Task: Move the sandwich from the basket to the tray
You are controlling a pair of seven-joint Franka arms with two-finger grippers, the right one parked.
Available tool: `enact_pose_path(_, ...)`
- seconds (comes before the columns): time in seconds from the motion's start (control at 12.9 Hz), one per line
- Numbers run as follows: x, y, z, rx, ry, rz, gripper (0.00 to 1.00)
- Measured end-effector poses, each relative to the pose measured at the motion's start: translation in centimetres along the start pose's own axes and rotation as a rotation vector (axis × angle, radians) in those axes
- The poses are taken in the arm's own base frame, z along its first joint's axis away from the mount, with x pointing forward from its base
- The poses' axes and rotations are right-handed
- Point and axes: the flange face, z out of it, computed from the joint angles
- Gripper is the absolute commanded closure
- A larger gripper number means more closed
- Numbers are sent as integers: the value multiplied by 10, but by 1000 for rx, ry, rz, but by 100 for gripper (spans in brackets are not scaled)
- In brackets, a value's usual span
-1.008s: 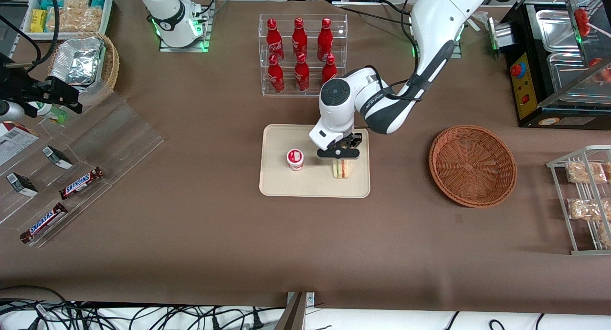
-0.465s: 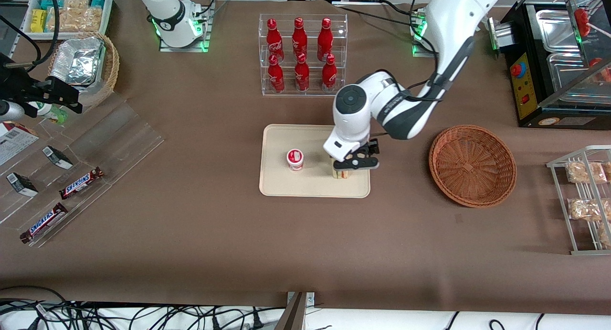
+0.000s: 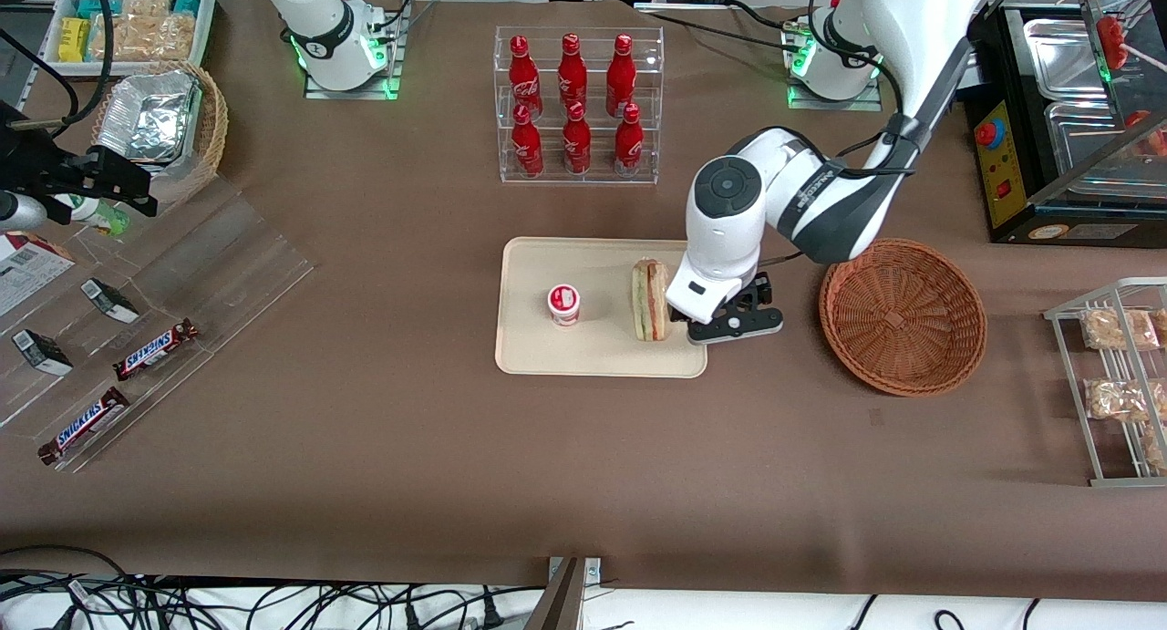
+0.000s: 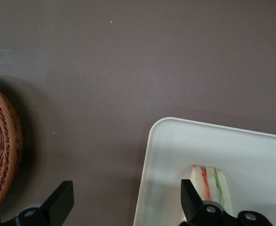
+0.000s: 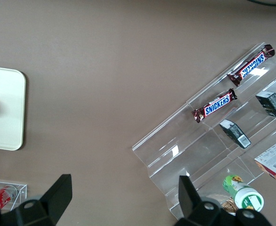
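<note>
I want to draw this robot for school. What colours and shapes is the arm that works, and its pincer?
The working arm is glossy white with rounded joints, a dark grey band with small white lettering, and a round grey cap. Black cables run along it. Its base glows green. The pincer is black with two flat fingers, spread open just beside the cream-beige rectangular plastic tray.
</note>
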Motion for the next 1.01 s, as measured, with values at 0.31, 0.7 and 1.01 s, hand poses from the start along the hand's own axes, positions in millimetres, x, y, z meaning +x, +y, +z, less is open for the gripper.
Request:
enact_pose_path(0.31, 34, -33, -36, -7, -70, 30, 0)
enact_pose_path(0.7, 79, -92, -90, -30, -154, 109, 0)
enact_pose_path(1.01, 114, -159, -106, -92, -226, 205, 0)
